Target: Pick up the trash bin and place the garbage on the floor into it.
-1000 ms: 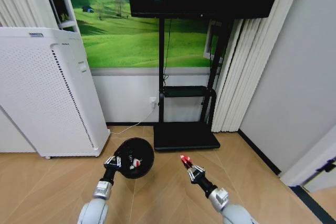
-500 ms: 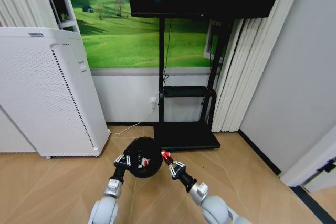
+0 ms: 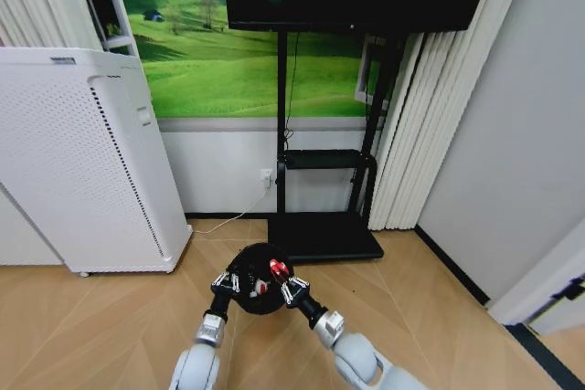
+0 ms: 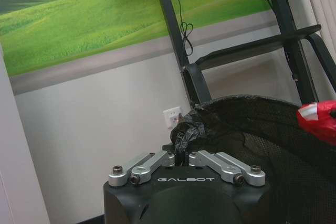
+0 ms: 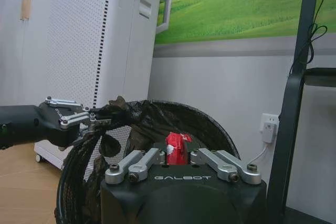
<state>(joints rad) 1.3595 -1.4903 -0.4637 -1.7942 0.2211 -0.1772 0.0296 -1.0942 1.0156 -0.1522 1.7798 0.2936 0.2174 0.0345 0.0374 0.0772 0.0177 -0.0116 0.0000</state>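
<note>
Head view is showing the left hand (image 3: 227, 282) pinching the bag-lined rim of the trash bin (image 3: 256, 289) and holding it on the floor in front of the TV stand (image 3: 322, 235), though the bin's lower body is hiding behind both arms. The right hand (image 3: 283, 286) is hovering over the bin's mouth, pinching a red wrapper (image 3: 278, 268), which is probably crumpled, its lower part hiding between the fingers.
</note>
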